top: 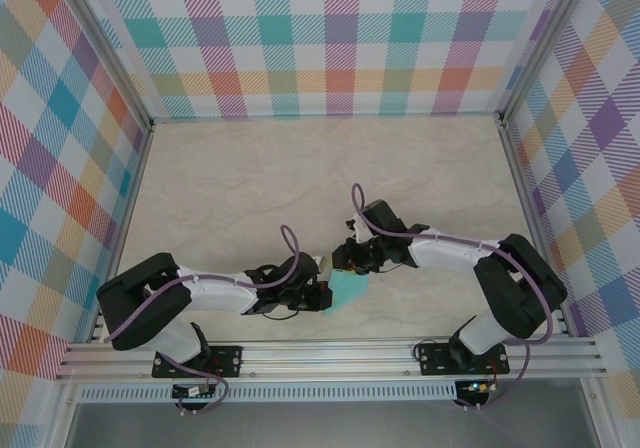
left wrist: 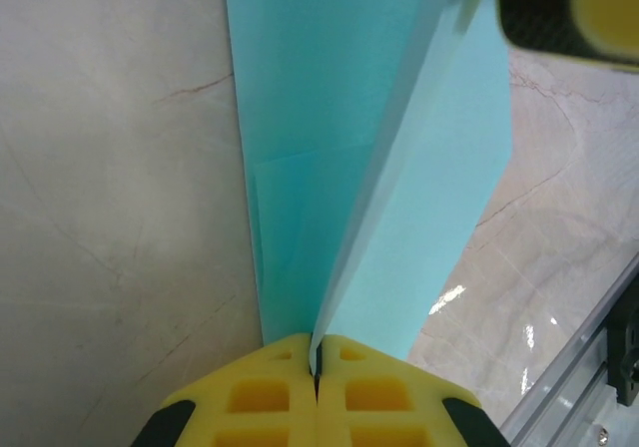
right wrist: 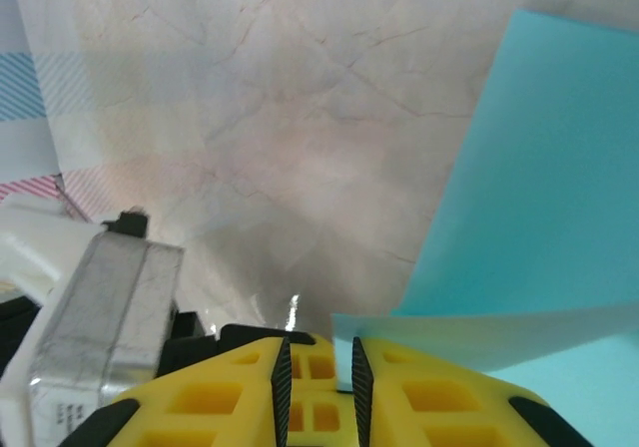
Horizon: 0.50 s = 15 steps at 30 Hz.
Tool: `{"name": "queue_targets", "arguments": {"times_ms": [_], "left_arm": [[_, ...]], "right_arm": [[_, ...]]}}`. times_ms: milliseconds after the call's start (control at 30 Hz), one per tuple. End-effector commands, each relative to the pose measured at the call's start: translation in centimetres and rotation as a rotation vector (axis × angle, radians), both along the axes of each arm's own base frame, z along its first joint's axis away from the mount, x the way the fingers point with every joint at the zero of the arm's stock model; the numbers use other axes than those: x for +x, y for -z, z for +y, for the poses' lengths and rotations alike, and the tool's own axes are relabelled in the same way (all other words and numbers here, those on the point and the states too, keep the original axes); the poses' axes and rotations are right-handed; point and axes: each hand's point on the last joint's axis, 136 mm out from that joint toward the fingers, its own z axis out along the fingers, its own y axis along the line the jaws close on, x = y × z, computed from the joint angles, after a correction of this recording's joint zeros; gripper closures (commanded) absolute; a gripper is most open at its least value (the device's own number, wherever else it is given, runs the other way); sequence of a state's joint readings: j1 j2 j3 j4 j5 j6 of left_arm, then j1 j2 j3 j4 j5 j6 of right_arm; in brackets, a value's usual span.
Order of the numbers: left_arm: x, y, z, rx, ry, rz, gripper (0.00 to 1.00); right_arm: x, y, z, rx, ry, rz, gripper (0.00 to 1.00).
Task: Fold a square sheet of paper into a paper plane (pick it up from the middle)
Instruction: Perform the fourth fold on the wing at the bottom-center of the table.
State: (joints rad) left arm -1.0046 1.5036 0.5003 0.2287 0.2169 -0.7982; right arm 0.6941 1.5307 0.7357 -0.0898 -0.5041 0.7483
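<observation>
Firmly clamping the sheet of paper [left wrist: 319, 118] with the left gripper [left wrist: 316, 355] at bottom centre of the left wrist view: shut tight on a raised crease running toward the top edge. Holding the right gripper [right wrist: 321, 357] slightly parted at the bottom of the right wrist view, with a paper corner reaching into the narrow gap, apparently unsqueezed. From above, found low and centre, turquoise, between the two grippers.

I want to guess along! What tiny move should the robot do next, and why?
Probably the right gripper should close on the paper edge: its jaws stand slightly apart, the edge loose between them, while the shut left gripper pinches the fold.
</observation>
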Motion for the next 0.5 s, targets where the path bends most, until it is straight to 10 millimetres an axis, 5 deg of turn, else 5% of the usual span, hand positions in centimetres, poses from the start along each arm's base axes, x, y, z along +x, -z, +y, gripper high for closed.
{"name": "queue_targets", "arguments": {"times_ms": [0, 467], "left_arm": [[-0.5, 0.9, 0.2, -0.006, 0.030, 0.051, 1.00], [-0.2, 1.8, 1.3, 0.023, -0.015, 0.087, 0.95]], "right_arm": [[-0.5, -0.1, 1.1, 0.040, -0.040, 0.010, 0.74], [1.5, 3.6, 0.0, -0.148, 0.025, 0.028, 0.77]]}}
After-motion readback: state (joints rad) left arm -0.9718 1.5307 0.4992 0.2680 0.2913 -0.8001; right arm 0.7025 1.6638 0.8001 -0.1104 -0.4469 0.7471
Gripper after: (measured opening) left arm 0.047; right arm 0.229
